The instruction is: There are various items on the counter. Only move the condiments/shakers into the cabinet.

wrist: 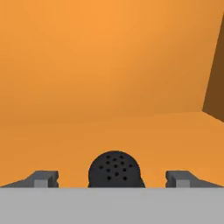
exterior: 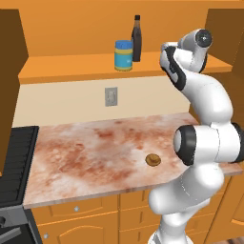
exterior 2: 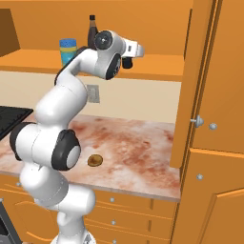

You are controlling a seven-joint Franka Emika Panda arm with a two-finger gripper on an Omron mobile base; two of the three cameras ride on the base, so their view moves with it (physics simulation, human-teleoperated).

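The cabinet [exterior: 71, 66] is the biggest thing here: an orange wall unit with one long shelf board and dark brown side panels, spanning the top of both base views. Below it lies the bench [exterior: 86, 152], mottled reddish-brown and cream, over orange drawers [exterior: 86, 219] with silver knobs; a black stove [exterior: 16, 162] adjoins it at 9 o'clock in the left base view.

The white arm [exterior: 205, 143] rises from the base and bends up to shelf height, its hand reaching into the cabinet at the right part of the shelf.

On the shelf, at about 12 o'clock in the left base view, the tall dark brown bottle [exterior: 137, 38] stands upright, with the blue-lidded jar [exterior: 123, 55] just beside it toward 8 o'clock, in front and to its left.

On the bench, the small round brown pastry [exterior: 152, 159] lies alone near the front edge, close to the arm.

In the hand view the tool [wrist: 112, 178] stands wide, its two fingertips [wrist: 43, 178] well apart at 6 o'clock. The small black shaker [wrist: 114, 169], its perforated dome showing, sits on the shelf between them, touching neither.
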